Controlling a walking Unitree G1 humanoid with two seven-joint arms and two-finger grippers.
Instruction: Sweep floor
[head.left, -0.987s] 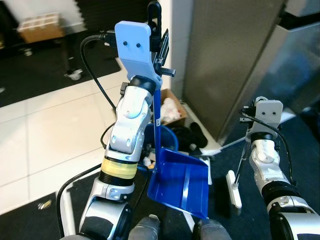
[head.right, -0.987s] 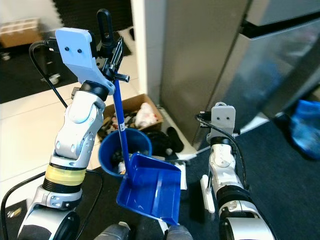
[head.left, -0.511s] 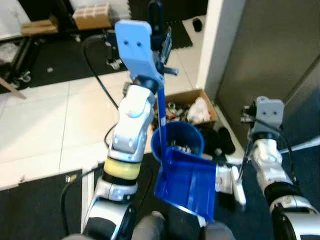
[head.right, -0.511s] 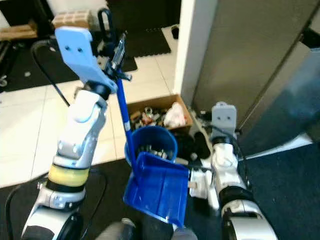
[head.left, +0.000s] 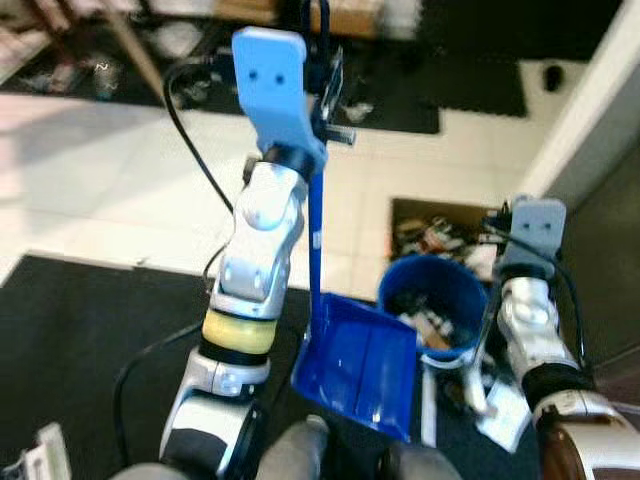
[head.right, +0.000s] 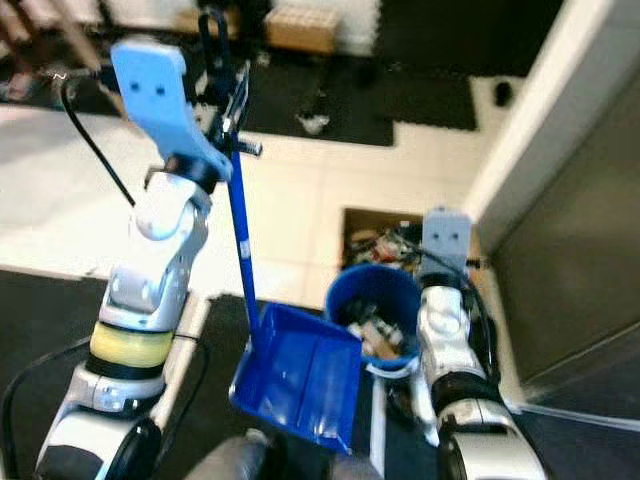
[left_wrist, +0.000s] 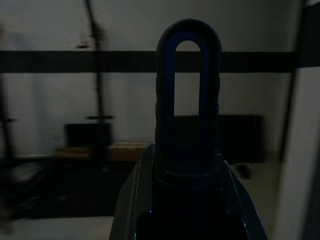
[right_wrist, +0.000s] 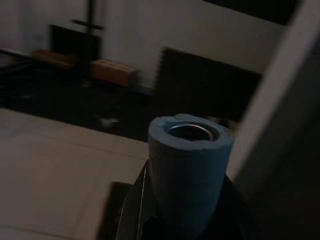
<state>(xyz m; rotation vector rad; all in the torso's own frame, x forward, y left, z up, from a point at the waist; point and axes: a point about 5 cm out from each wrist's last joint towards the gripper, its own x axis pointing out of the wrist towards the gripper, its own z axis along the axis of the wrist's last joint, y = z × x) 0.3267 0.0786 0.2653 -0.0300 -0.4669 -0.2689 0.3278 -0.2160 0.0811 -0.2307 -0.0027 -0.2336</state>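
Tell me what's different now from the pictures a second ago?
Mostly the camera swung: the grey wall slid toward the right edge and more white floor shows. The left gripper still holds the blue dustpan by its handle, the right gripper still holds the broom handle. The blue bucket still stands beside the dustpan.

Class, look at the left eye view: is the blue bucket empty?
No. The bucket beside the dustpan holds a pile of mixed litter inside its rim.
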